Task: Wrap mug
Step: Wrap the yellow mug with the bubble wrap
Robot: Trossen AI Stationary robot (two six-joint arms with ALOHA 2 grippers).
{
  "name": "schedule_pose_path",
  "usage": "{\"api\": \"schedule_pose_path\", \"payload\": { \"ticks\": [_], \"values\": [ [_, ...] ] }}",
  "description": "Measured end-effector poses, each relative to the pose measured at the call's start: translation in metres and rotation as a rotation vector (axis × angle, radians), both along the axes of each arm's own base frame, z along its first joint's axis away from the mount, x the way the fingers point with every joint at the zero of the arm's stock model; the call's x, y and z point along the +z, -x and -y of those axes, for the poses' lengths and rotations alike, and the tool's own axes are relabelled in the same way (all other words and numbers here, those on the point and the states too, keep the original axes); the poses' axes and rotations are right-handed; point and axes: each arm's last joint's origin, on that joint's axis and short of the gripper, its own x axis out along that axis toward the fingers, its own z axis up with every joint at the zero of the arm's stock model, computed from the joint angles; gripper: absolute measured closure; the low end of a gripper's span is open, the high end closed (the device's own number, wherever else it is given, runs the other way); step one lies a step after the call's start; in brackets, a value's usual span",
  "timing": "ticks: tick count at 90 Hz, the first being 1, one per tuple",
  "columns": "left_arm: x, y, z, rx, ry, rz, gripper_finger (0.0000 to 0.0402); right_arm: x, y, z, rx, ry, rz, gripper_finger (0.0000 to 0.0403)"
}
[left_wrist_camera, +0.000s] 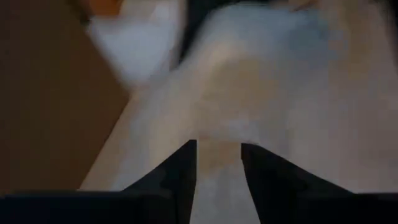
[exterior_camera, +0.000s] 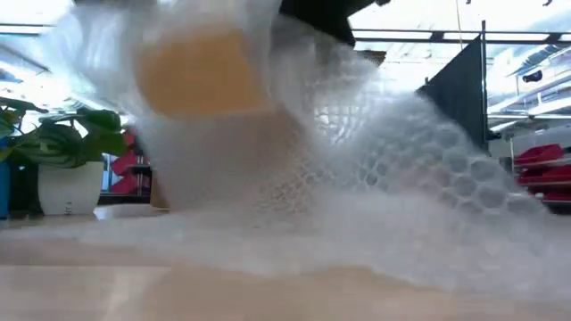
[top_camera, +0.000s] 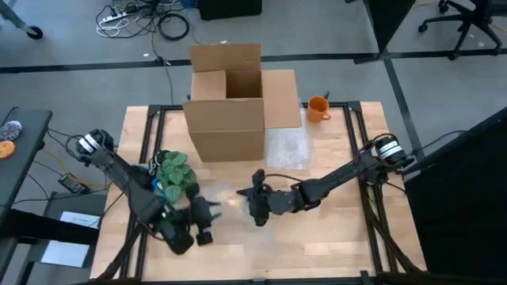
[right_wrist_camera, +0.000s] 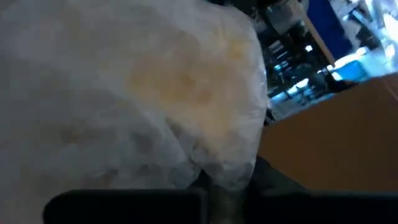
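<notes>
While the right gripper sits near the middle of the table, it pinches bubble wrap bundled around an orange mug, the fold caught between its fingers. Just beside it toward the table's left edge, the left gripper hangs with fingers spread. A potted plant stands behind it, and a cardboard box fills the far edge with a second orange mug alongside.

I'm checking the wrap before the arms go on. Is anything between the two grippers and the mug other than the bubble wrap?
Nothing visible. Only the bubble wrap covers the mug. The plant stands beside the left gripper, not between; the right gripper is at the bundle.
</notes>
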Motion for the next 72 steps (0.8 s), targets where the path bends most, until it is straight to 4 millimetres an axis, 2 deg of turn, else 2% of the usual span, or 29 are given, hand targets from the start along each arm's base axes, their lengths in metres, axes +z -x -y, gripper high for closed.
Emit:
{"api": "schedule_pose_path", "payload": {
  "ticks": [12, 22, 30, 43, 54, 64, 72],
  "values": [
    [-0.037, -0.006, 0.023, -0.042, -0.02, 0.085, 0.0285, -0.004, 0.001, 0.003, 0.005, -0.046, -0.04, 0.0402],
    [-0.069, -0.007, 0.023, 0.01, -0.01, 0.052, 0.0285, -0.011, 0.001, 0.008, -0.032, -0.03, -0.078, 0.0402],
    [-0.08, -0.003, 0.018, 0.029, -0.007, -0.007, 0.0285, -0.015, 0.003, 0.008, -0.028, -0.044, -0.119, 0.0402],
    [-0.071, 0.008, 0.011, 0.027, -0.024, -0.124, 0.0285, -0.02, 0.006, 0.001, 0.044, -0.099, -0.178, 0.0402],
    [-0.051, 0.025, 0.004, 0.067, -0.026, -0.217, 0.0285, -0.022, 0.015, -0.011, 0.133, -0.113, -0.256, 0.0402],
    [-0.035, 0.038, 0.006, 0.086, -0.01, -0.213, 0.0285, -0.018, 0.027, -0.02, 0.119, -0.068, -0.297, 0.0402],
    [-0.028, 0.043, 0.012, 0.071, -0.003, -0.164, 0.0285, -0.005, 0.037, -0.022, 0.123, -0.082, -0.293, 0.0402]
  ]
}}
